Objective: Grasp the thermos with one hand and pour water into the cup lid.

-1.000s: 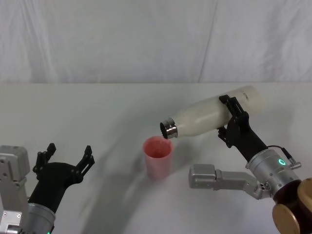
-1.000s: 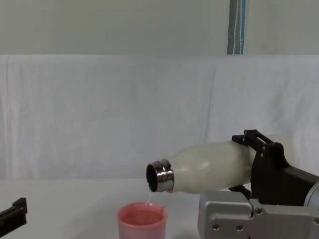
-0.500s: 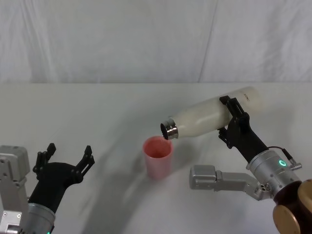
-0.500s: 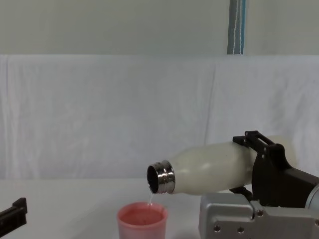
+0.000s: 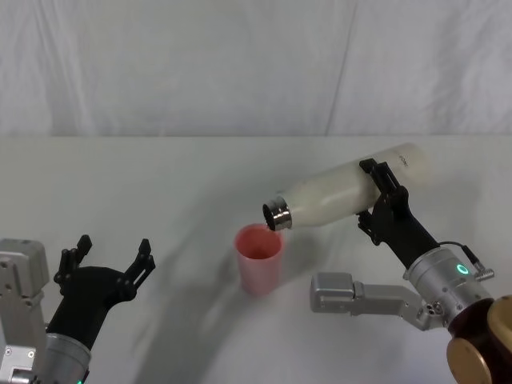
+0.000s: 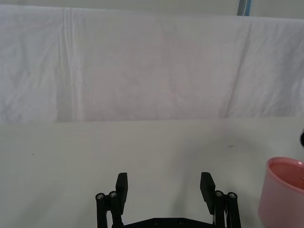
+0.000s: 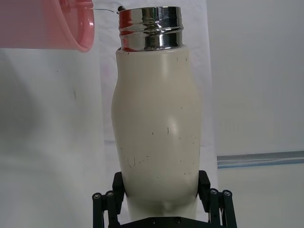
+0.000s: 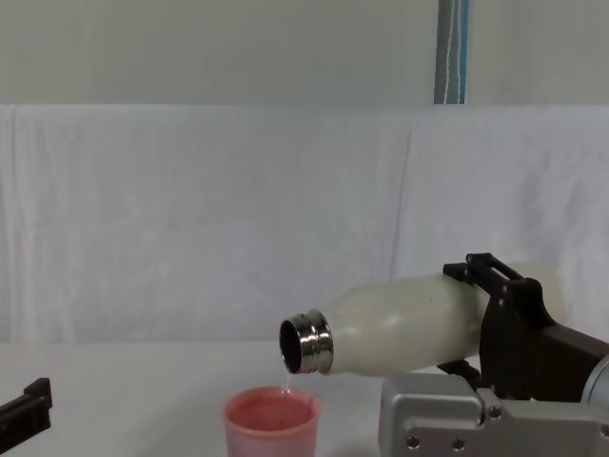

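While the right jaws clench the tilted thermos, its neck out ahead dribbling into the cup lid, and the left jaws idle released, righting it seems next.

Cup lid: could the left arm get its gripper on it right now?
Probably yes. The left gripper is open, low on the table, with bare surface between it and the cup lid. But the thermos neck hangs over the rim, held by the right gripper, so come in from the side.
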